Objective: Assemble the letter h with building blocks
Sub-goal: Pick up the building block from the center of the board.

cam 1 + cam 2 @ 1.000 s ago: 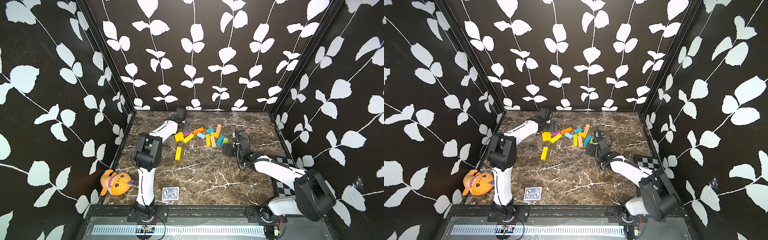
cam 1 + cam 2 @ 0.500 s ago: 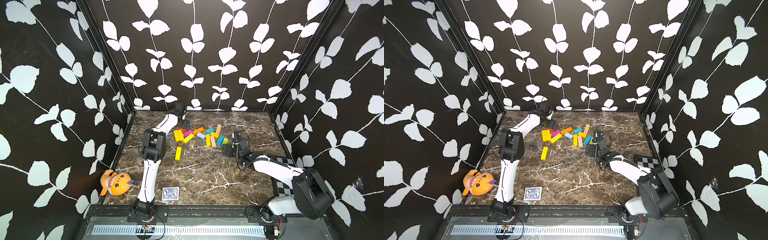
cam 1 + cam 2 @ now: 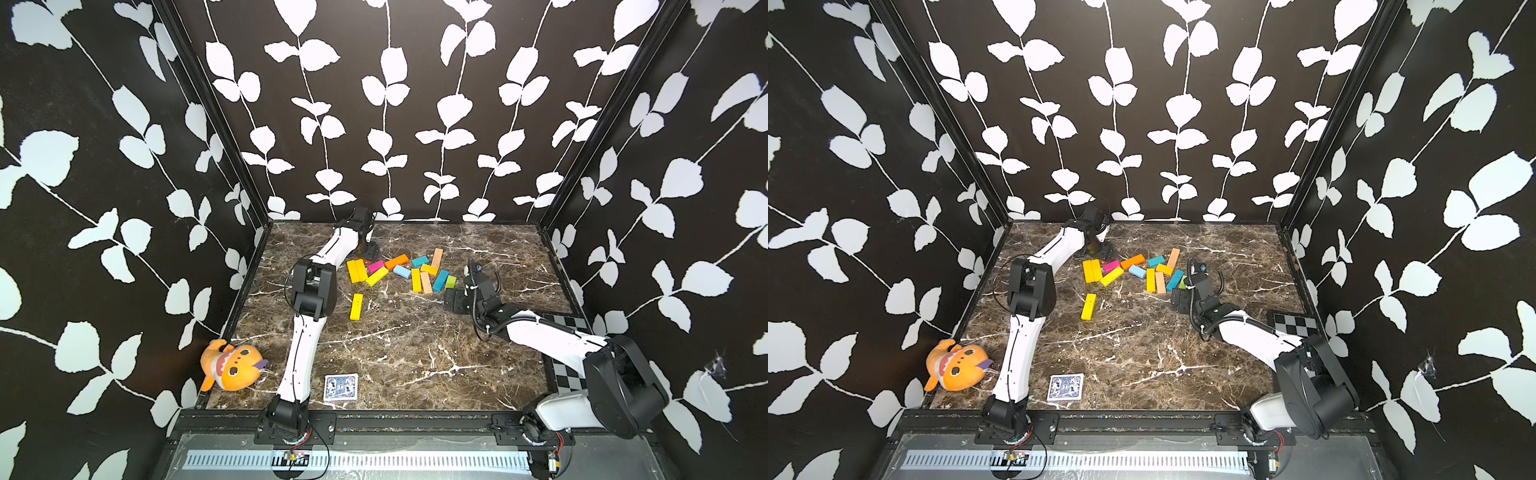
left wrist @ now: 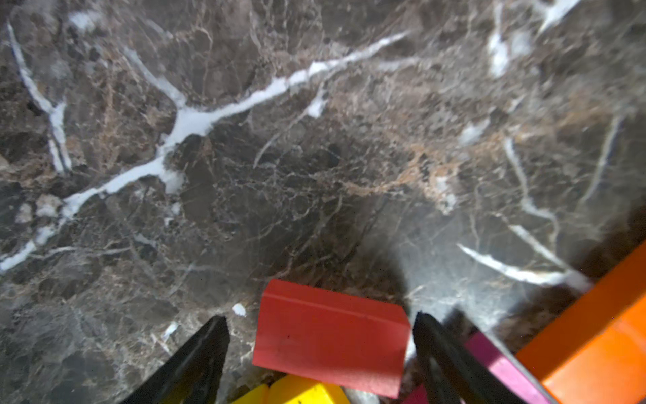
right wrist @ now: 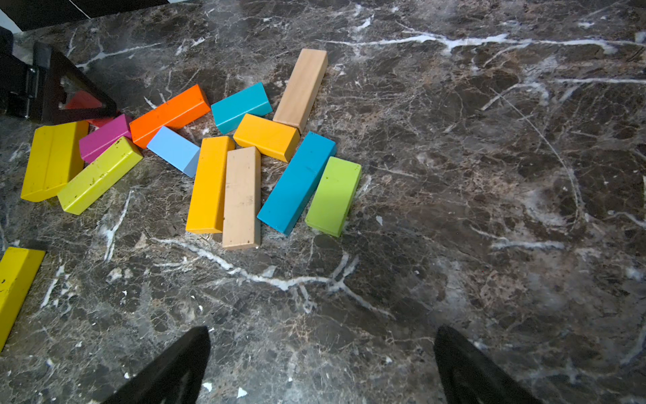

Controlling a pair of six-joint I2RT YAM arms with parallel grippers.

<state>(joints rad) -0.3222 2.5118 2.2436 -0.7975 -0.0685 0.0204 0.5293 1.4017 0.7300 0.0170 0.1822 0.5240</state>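
Fifteen or so building blocks [image 3: 399,270] are heaped well beyond the playing card [image 3: 340,387], toward the back wall, in both top views. One lone yellow bar [image 3: 356,306] is parked between card and heap. No letter h has been started, as far as can be told. What's changed in the last second is that the left arm has been stretched out and the left gripper [image 3: 368,250] brought down at the heap's back left corner. Nothing in the heap has been shifted. The right gripper [image 3: 1177,300] is parked low at the heap's other end, barely moved.

Left wrist view: a red block [image 4: 330,337] is bracketed by the black fingers [image 4: 206,353]. Gaps are visible on both sides, so nothing's gripped yet. A pink block [image 4: 496,363] and an orange block [image 4: 594,332] are crowded close and could get nudged.

Right wrist view: the fingers are spread wide with only bare marble between them, and the heap is laid out ahead, green block [image 5: 334,196] nearest. A first pick looks to be getting set up, so the whole build is still to be done.
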